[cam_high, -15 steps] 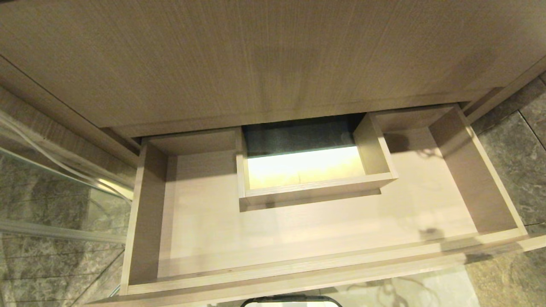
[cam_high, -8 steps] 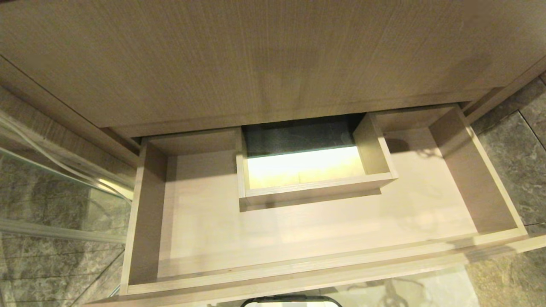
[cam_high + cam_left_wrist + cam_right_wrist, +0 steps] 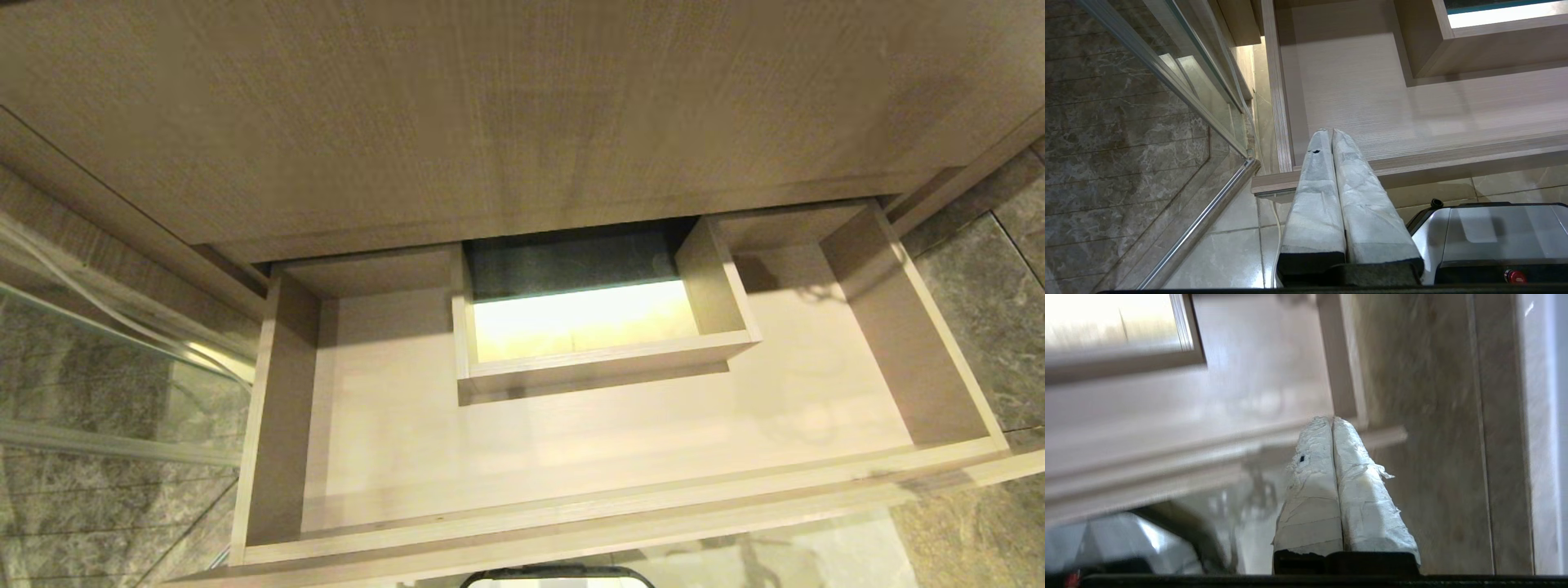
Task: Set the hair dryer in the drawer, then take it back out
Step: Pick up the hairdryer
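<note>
- Head view: the drawer (image 3: 571, 457) stands pulled out below a taller wood panel (image 3: 506, 114). Its pale floor forms a U around a rectangular cut-out (image 3: 584, 327), through which brightly lit floor shows. Neither arm appears in this view.
- Head view: a glass partition (image 3: 106, 359) with a metal rail stands on the robot's left of the drawer, and grey marbled tiles (image 3: 988, 302) lie on its right. A dark-edged part of the robot's base (image 3: 555, 576) shows at the lower edge.
- The hair dryer shows in none of the three views; the visible drawer floor carries only faint shadows, so the dryer's place cannot be told.
- Left wrist view: the left gripper (image 3: 1331, 132) hangs in front of the drawer's left front corner, its two tape-wrapped fingers (image 3: 1314, 188) pressed together with nothing between them. This view alone shows the drawer's left side wall from close by, the partition's lower rail (image 3: 1208, 216) and the robot's silver base cover (image 3: 1490, 232) with a red button.
- Right wrist view: the background is blurred; the right gripper (image 3: 1332, 419) is over the drawer's right front corner, its wrapped fingers (image 3: 1367, 506) closed on one another and empty. Only this view shows the pale wall strip (image 3: 1541, 428) beyond the tiles.
</note>
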